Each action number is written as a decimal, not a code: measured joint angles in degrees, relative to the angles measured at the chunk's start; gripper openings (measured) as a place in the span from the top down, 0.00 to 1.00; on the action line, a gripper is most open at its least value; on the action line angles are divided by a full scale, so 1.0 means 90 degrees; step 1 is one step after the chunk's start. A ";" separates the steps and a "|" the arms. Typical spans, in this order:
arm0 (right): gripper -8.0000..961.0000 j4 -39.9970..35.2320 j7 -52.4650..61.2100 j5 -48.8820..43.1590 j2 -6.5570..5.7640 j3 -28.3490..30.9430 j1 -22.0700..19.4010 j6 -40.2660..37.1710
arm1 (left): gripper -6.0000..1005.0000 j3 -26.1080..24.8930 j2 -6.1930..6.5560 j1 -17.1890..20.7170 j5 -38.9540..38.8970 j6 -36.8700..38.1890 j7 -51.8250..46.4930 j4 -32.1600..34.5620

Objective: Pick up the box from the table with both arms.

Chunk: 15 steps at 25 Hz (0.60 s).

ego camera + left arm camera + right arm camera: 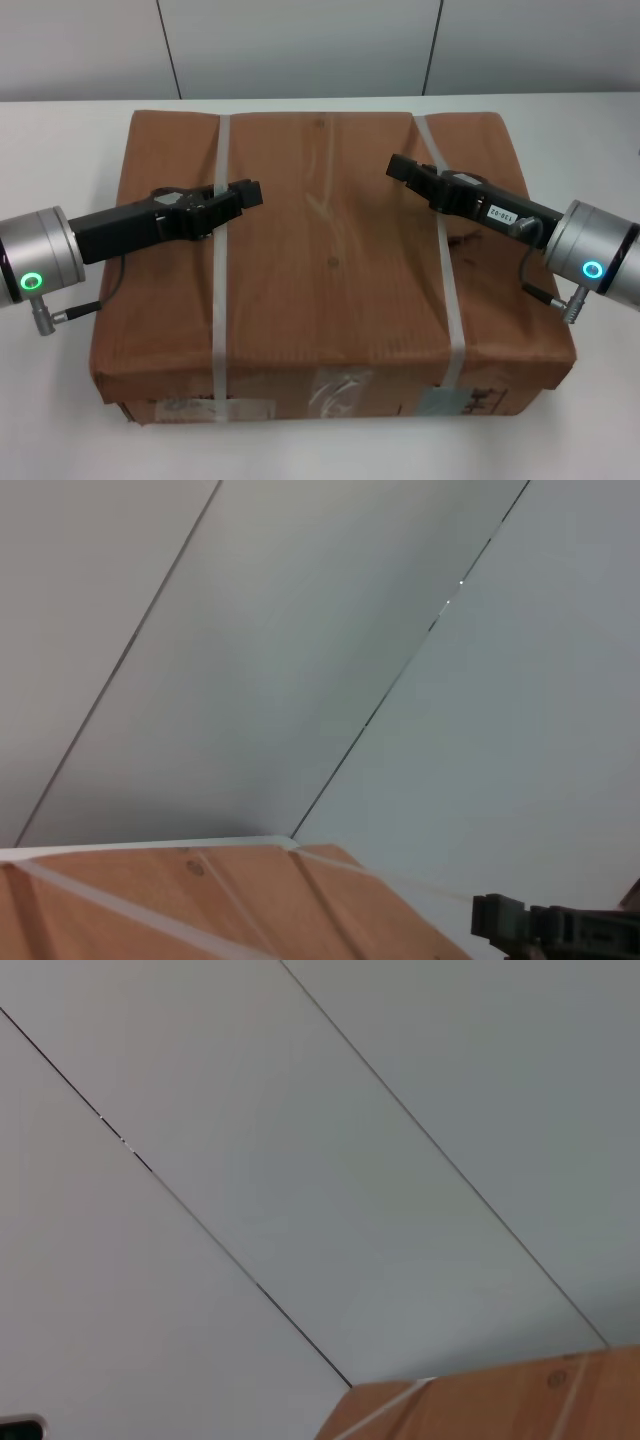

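The large brown cardboard box [330,260] lies on the white table [60,130], bound by two whitish straps [218,290], with tape and labels on its front side [340,395]. My left gripper [248,192] reaches in from the left and grips the left strap above the box top. My right gripper [400,167] reaches in from the right and grips the right strap above the top. The two point toward each other with a gap between them. The box top also shows in the left wrist view [200,900] and the right wrist view [500,1405].
A pale panelled wall [320,45] stands behind the table. Bare table [50,420] shows to the left, right and front of the box. The right gripper's tip [500,920] shows far off in the left wrist view.
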 joint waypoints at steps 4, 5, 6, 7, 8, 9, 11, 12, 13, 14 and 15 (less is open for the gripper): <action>0.95 0.0000 0.0002 0.0001 0.0000 0.0000 0.0000 -0.0002 | 0.85 0.0000 0.0001 0.0000 0.0000 0.0000 0.0002 0.0000; 0.95 0.0000 0.0003 0.0001 0.0000 0.0000 0.0000 -0.0002 | 0.85 0.0000 0.0002 0.0000 0.0000 0.0000 0.0002 0.0000; 0.95 0.0000 0.0004 0.0001 0.0000 0.0000 0.0000 -0.0002 | 0.85 0.0000 0.0002 0.0000 0.0000 0.0000 0.0002 0.0000; 0.95 -0.0001 0.0004 0.0001 0.0001 -0.0001 0.0000 -0.0002 | 0.85 0.0000 0.0002 0.0000 0.0000 0.0001 0.0003 0.0000; 0.95 -0.0002 0.0004 0.0001 0.0001 -0.0001 0.0000 -0.0002 | 0.85 0.0000 0.0002 0.0000 0.0000 0.0001 0.0005 0.0000; 0.95 -0.0003 0.0004 0.0001 0.0000 0.0000 0.0000 -0.0002 | 0.85 0.0000 0.0002 0.0000 0.0000 0.0001 0.0007 0.0000; 0.95 -0.0003 0.0004 0.0001 0.0000 0.0000 0.0000 -0.0002 | 0.85 0.0000 0.0002 0.0000 0.0000 0.0001 0.0011 0.0000; 0.95 -0.0004 0.0003 0.0001 0.0000 0.0000 0.0000 -0.0002 | 0.85 0.0000 0.0002 0.0000 0.0000 0.0001 0.0011 0.0000; 0.95 -0.0004 0.0003 0.0001 0.0000 0.0000 -0.0001 -0.0002 | 0.85 0.0000 0.0002 0.0000 0.0000 0.0001 0.0012 0.0000; 0.95 -0.0003 0.0003 0.0001 0.0000 0.0000 0.0000 -0.0002 | 0.85 -0.0001 0.0002 0.0000 0.0000 0.0001 0.0012 0.0000; 0.95 -0.0004 0.0003 0.0001 0.0000 0.0000 0.0000 -0.0003 | 0.85 -0.0001 0.0002 0.0000 0.0000 0.0001 0.0012 0.0000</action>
